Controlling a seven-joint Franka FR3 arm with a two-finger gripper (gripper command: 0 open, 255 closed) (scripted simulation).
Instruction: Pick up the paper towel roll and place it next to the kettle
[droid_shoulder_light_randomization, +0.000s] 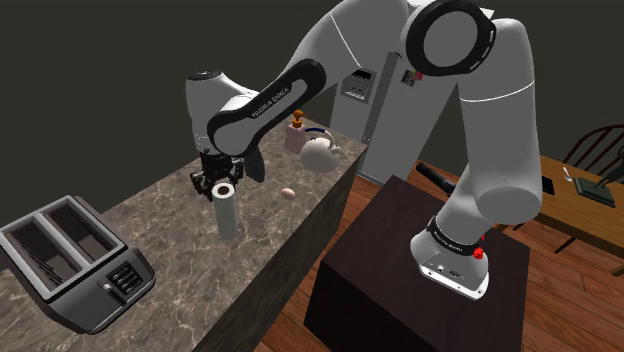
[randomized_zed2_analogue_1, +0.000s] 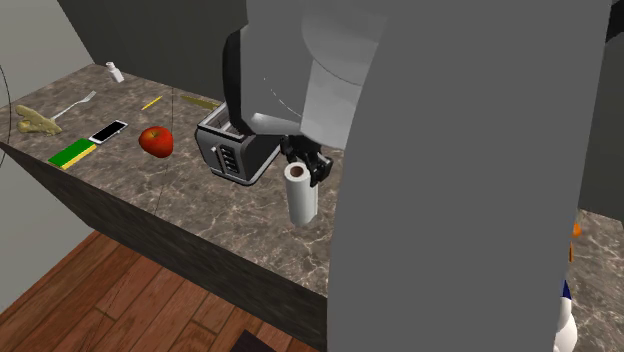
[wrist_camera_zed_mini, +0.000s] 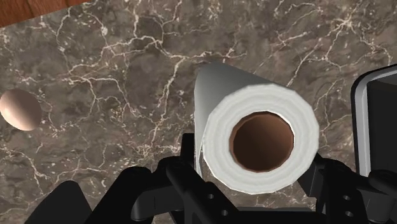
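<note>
Though long and cluttered only in patches, counter (droid_shoulder_light_randomization: 170, 215): dark veined stone running from 7 o'clock to 1 o'clock across the shoulder view; both pick-up and set-down surface.
Arm (droid_shoulder_light_randomization: 480, 130): white, arched up and over toward 10 o'clock, wrist pointed straight down, apparently to take an upright thing from above.
Toaster (droid_shoulder_light_randomization: 70, 262): silver, two slots, at 8 o'clock of the paper towel roll (droid_shoulder_light_randomization: 226, 212) and well apart from it; away from the likely path, so probably no obstacle.
Kettle (droid_shoulder_light_randomization: 318, 153): white with a dark handle, at 1 o'clock of the roll near the counter's far end; small pale bottle (droid_shoulder_light_randomization: 296, 132) just behind; goal spot beside it.
Paper towel roll: white with a brown core, upright near mid-counter; cannot tell whether the base rests on the stone or hangs just off it.
Gripper (droid_shoulder_light_randomization: 222, 186): set wide on the roll's upper end, one black finger against each flank in the wrist view; high hold probably meant to keep the roll vertical for carrying.
Egg (droid_shoulder_light_randomization: 288, 192): pale, loose on the stone at 2 o'clock of the roll, between roll and kettle; best passed over or around, being apt to roll if nudged.
</note>
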